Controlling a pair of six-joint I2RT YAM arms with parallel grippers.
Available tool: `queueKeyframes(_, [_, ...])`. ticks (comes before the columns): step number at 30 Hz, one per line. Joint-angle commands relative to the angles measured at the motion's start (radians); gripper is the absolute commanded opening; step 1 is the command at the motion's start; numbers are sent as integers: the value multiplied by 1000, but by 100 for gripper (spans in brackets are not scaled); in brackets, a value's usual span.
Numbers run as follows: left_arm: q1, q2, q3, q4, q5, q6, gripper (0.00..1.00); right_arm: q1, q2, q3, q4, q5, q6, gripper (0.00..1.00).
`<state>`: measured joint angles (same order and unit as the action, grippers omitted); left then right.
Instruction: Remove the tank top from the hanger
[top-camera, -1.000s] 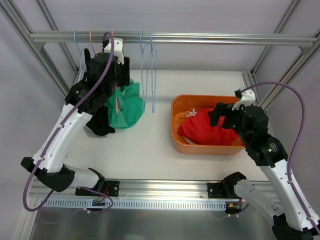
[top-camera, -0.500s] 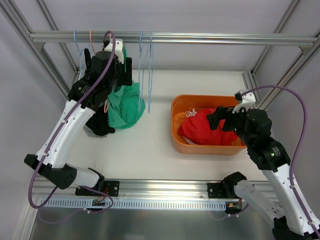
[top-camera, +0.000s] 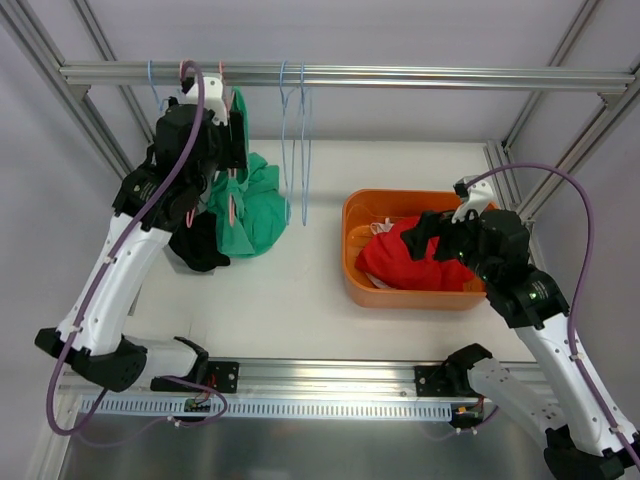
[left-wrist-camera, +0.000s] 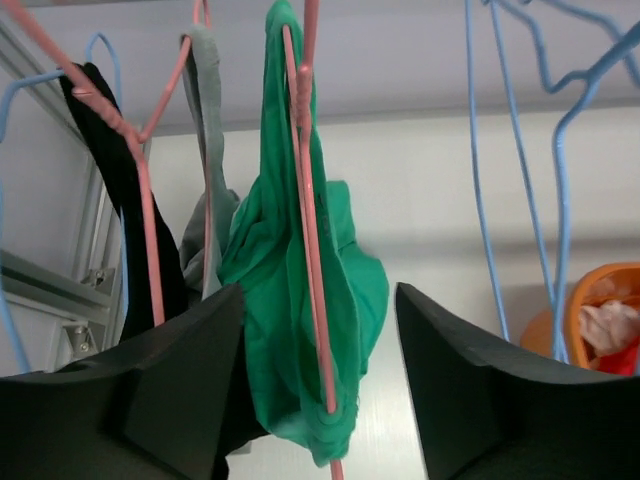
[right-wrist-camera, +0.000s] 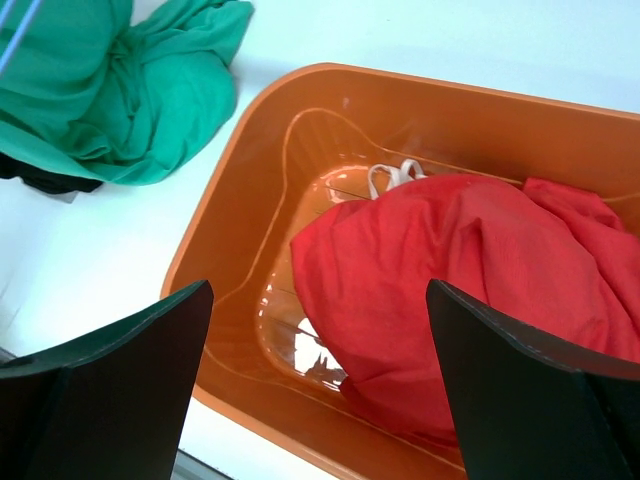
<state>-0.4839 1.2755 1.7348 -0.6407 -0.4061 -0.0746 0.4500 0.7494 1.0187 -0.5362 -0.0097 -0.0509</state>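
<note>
A green tank top (left-wrist-camera: 300, 300) hangs on a pink hanger (left-wrist-camera: 308, 215) from the top rail; in the top view the tank top (top-camera: 250, 205) bunches down onto the table. My left gripper (left-wrist-camera: 320, 400) is open, its jaws either side of the hanger and green cloth, not touching them. It sits high by the rail in the top view (top-camera: 205, 135). My right gripper (right-wrist-camera: 320, 400) is open and empty, hovering over the orange bin (right-wrist-camera: 240, 215).
A black garment (left-wrist-camera: 120, 190) and a grey one (left-wrist-camera: 205, 120) hang on hangers at the left. Empty blue hangers (top-camera: 295, 130) hang mid-rail. The orange bin (top-camera: 352, 262) holds a red garment (top-camera: 410, 255). The frame rail (top-camera: 400, 75) crosses the back.
My left gripper has shifted slightly left by the green tank top's hanger. My right gripper has shifted slightly left over the bin.
</note>
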Motion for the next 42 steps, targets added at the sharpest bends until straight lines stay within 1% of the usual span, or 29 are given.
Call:
queueKeyframes(1, [31, 91, 3, -1, 13, 9, 60, -4, -2, 9, 68, -73, 19, 93])
queueKeyframes(3, [47, 108, 2, 3, 30, -8, 52, -2, -10, 9, 71, -102, 22, 93])
queueKeyframes(4, [54, 113, -6, 4, 24, -20, 43, -1, -15, 4, 76, -110, 25, 93])
queueKeyframes(6, [64, 119, -4, 7, 23, -27, 38, -1, -28, -3, 85, -139, 28, 93])
queueKeyframes(7, [65, 120, -3, 10, 18, -28, 30, 0, -31, -9, 91, -145, 29, 92])
queueKeyframes(8, [64, 122, 0, 12, 16, -28, 26, -2, -35, -11, 94, -153, 34, 92])
queueKeyframes(10, [64, 119, 8, 15, 15, -28, 20, -1, -39, -11, 96, -159, 37, 92])
queueKeyframes(12, [65, 111, 9, 16, 24, -30, 18, -2, -39, -12, 105, -173, 42, 91])
queueKeyframes(13, [64, 101, 9, 18, 26, -30, 14, -2, -39, -14, 111, -182, 43, 91])
queueKeyframes(14, [65, 94, 9, 19, 29, -30, 5, -1, -39, -17, 123, -200, 46, 91])
queueKeyframes(16, [64, 72, 9, 21, 39, -31, 3, 0, -29, -16, 134, -219, 48, 91])
queueKeyframes(17, [65, 62, 14, 22, 44, -30, 0, 0, -24, -16, 146, -239, 48, 91])
queueKeyframes(19, [64, 45, 28, 24, 55, -30, 0, -1, -13, -16, 156, -249, 75, 91])
queueKeyframes(25, [64, 39, 91, 27, 64, -22, 0, 1, -5, -19, 186, -277, 91, 91])
queueKeyframes(29, [64, 25, 111, 27, 108, -34, 0, 1, -4, -16, 186, -282, 89, 91])
queueKeyframes(32, [64, -10, 103, 26, 139, -44, 0, 0, -4, -9, 191, -312, 89, 91])
queueKeyframes(34, [64, -59, 66, 23, 193, -59, 0, 1, -1, -3, 206, -355, 86, 92])
queueKeyframes(36, [64, -125, 7, 24, 249, -79, 0, 1, 10, 9, 223, -456, 86, 91])
queueKeyframes(37, [62, -146, -20, 26, 266, -102, 0, 1, 16, 14, 255, -539, 86, 92])
queueKeyframes(38, [62, -172, -65, 26, 280, -111, 0, 6, 21, 24, 272, -574, 89, 92])
queueKeyframes(41, [64, -266, -139, 23, 338, -142, 0, 30, 54, 50, 297, -645, 98, 91])
queueKeyframes(42, [62, -315, -196, 22, 352, -149, 0, 41, 62, 67, 300, -650, 98, 91])
